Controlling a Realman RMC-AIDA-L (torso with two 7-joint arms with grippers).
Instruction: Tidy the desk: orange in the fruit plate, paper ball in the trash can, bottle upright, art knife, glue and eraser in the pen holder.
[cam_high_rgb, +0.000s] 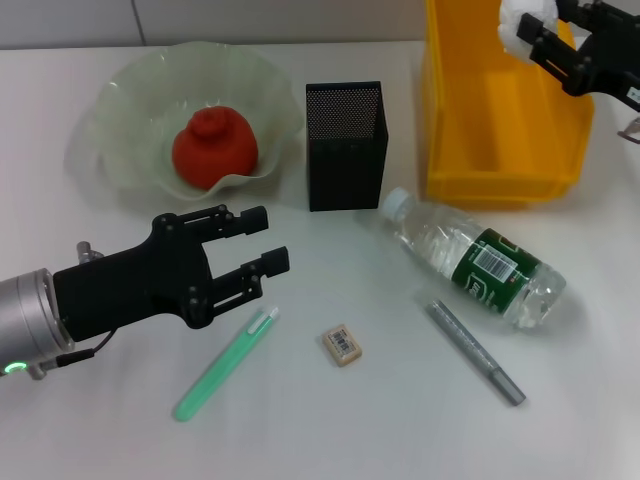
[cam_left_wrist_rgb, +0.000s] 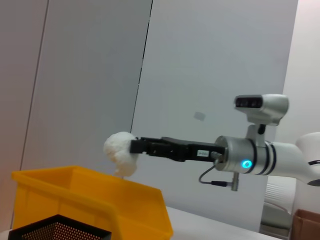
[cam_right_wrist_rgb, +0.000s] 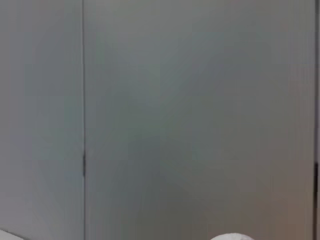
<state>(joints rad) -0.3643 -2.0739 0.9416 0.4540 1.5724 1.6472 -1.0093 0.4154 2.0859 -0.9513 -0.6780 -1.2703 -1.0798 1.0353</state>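
**Paper ball held over the yellow bin**

We are seeing the right gripper clamping the paper ball between its fingers, above the far part of the trash can. In the left wrist view the same gripper is reaching in level from the side, with the paper ball hanging just over the bin's back rim.

The left gripper is hovering low over the table in front of the fruit plate, its fingers standing apart with nothing between them. They are pointing toward the pen holder.

The orange is sitting in the fruit plate, knob up. The bottle is lying on its side, its long axis running diagonally, with the white cap pointing toward the pen holder and the base toward the robot's right. The eraser is lying flat near the table's front, label up. To its left, a green pen-like stick is lying diagonally, its pale tip just under the left gripper. To the eraser's right, a grey pen-like tool is lying diagonally, one end close to the bottle.
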